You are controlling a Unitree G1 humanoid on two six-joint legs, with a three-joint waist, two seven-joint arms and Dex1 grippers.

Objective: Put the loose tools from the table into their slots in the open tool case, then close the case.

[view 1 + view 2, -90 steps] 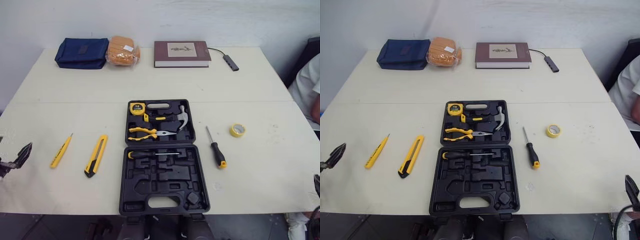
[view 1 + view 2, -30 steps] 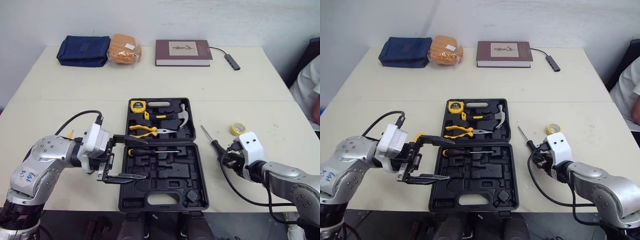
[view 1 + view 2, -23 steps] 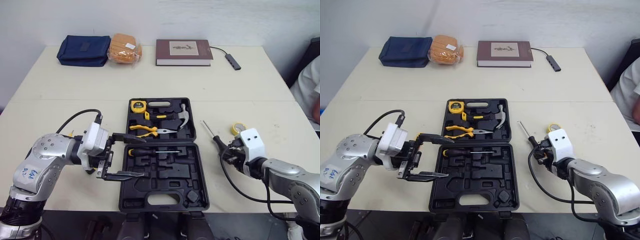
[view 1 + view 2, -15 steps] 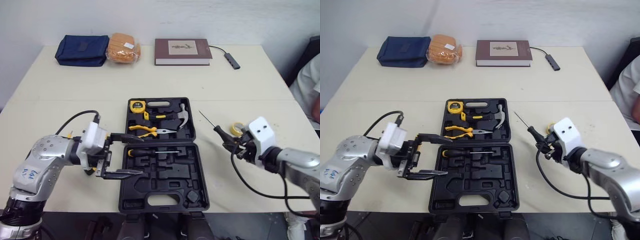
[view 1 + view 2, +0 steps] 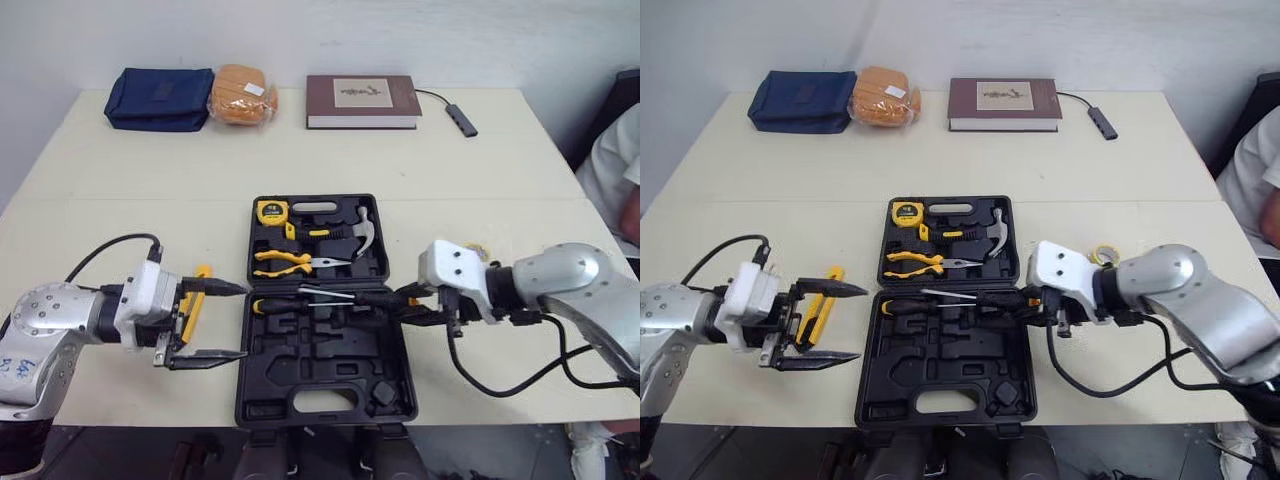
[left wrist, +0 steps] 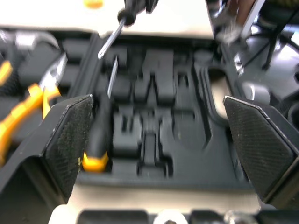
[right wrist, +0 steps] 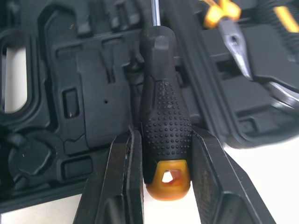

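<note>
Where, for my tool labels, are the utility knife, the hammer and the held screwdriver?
utility knife (image 5: 817, 312): right eye view, on its yellow body.
hammer (image 5: 998, 234): right eye view, on its steel head.
screwdriver (image 7: 166, 126): right wrist view, on its black handle grip.

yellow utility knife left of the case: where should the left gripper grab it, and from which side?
Grip the utility knife mid-body, across its narrow width, coming from above. It lies flat on the table with its long axis running away from the robot, apart from the tool case, so its straight long sides look free. The open left gripper is beside it.
</note>
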